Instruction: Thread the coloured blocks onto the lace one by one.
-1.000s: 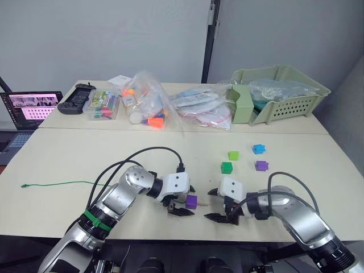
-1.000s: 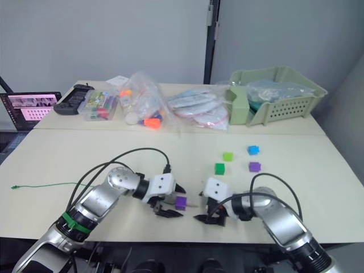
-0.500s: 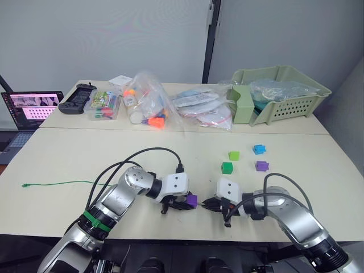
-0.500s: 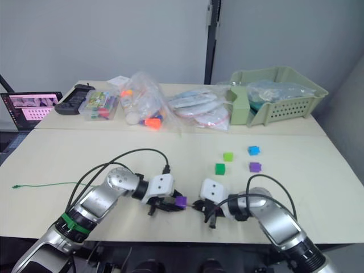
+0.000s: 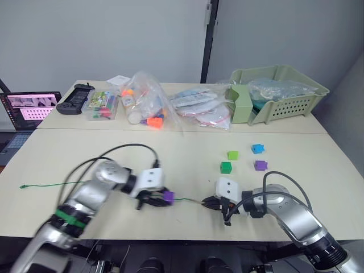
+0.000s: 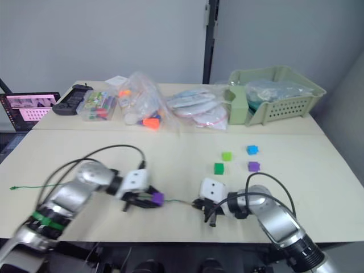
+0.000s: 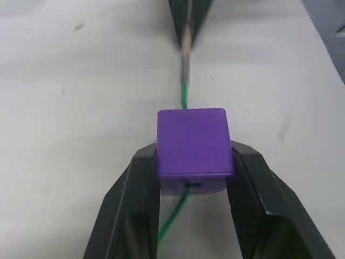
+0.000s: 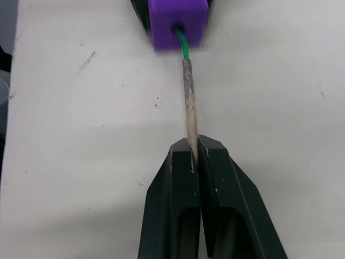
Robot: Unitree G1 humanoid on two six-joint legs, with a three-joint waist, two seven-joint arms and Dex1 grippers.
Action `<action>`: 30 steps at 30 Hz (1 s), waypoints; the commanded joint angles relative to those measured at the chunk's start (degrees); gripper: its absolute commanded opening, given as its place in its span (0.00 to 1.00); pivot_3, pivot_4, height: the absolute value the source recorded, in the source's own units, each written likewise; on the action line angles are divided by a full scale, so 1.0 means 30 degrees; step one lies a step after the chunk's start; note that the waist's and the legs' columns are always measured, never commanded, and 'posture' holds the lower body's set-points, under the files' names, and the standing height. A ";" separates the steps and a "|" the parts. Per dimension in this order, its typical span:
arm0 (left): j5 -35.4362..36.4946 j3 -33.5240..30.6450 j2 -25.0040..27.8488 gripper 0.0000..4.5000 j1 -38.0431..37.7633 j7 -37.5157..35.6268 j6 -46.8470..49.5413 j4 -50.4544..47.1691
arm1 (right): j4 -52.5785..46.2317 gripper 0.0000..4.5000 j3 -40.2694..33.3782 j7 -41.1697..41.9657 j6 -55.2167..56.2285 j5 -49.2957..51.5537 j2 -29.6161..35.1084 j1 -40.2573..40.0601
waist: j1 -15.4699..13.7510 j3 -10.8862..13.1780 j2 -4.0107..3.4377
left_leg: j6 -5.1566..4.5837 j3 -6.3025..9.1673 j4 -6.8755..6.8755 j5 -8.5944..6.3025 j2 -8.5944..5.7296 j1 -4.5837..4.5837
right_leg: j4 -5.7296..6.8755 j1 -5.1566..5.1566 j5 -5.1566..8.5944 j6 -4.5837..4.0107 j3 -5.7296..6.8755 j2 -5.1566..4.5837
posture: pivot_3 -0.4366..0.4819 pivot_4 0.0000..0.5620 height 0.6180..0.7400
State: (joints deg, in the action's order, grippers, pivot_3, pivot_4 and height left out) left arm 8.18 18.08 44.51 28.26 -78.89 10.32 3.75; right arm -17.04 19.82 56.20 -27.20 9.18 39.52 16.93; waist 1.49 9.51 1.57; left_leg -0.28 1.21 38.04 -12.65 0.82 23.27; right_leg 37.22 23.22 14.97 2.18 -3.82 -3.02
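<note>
The thin green cord of the lace (image 8: 181,48) already runs through the hole of a small purple plastic cube (image 7: 193,143), entering one face and leaving the opposite one, so the cube sits on the cord just behind the lace's short stiff pale tip (image 8: 188,102). Cord, tip and cube lie on one straight line low over the pale bench (image 5: 170,151), and that line joins the two arms. The left gripper (image 5: 149,199) has its black fingers (image 7: 141,186) clamped on two opposite sides of the cube, leaving the holed faces free. The right gripper (image 5: 209,202) faces it with fingers pressed together on the far end of the pale tip. The rest of the lace trails away across the bench toward the robot's left. What matters next, I judge, is keeping motion along this axis: left arm sliding the cube away from the tip, or right arm drawing the tip further out. The other cubes, light green (image 5: 232,154), dark green (image 5: 226,167), bright blue (image 5: 258,148) and purple (image 5: 260,165), lie nearer the right arm.
</note>
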 commanded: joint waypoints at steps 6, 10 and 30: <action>-0.0096 -0.3893 0.4862 0.27 0.1268 -0.3970 -0.9623 1.2488 | -0.1303 0.00 -0.0389 0.0054 -0.0348 0.0068 0.0378 -0.0001 | -0.0080 0.0004 -0.0005 | 0.0000 -0.0049 -0.0027 0.0000 -0.0012 -0.0010 | -0.0010 0.0004 0.0007 -0.0019 0.0017 -0.0019 | 0.48 0.27 1.00; -0.1501 -0.3813 0.5668 0.27 0.3197 -0.4128 -1.3305 1.7666 | -0.1389 0.00 -0.0479 0.0083 -0.0215 0.0063 0.0532 -0.0153 | -0.0292 0.0011 0.0040 | 0.0000 -0.0071 -0.0018 0.0001 -0.0018 0.0012 | -0.0018 0.0009 0.0007 -0.0017 0.0037 -0.0023 | 0.48 0.27 1.00; 0.3002 -0.1493 0.6784 0.99 0.5338 -0.4535 -0.6483 1.2465 | -0.2464 0.00 -0.0383 0.0183 -0.1020 0.0599 0.0365 0.0317 | -0.0165 0.0031 0.0116 | 0.0001 -0.0041 0.0008 0.0000 0.0000 0.0056 | 0.0020 0.0028 0.0005 -0.0012 0.0063 -0.0033 | 0.48 0.27 1.00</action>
State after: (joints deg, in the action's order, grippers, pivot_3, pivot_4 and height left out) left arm 12.19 11.40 62.54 44.90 -92.14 -14.37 48.22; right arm -22.16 19.29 57.13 -29.72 10.31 40.89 17.19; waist 1.00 9.60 1.92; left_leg -0.27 1.09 38.07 -12.65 0.83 23.45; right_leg 37.31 23.32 14.99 2.15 -3.63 -3.12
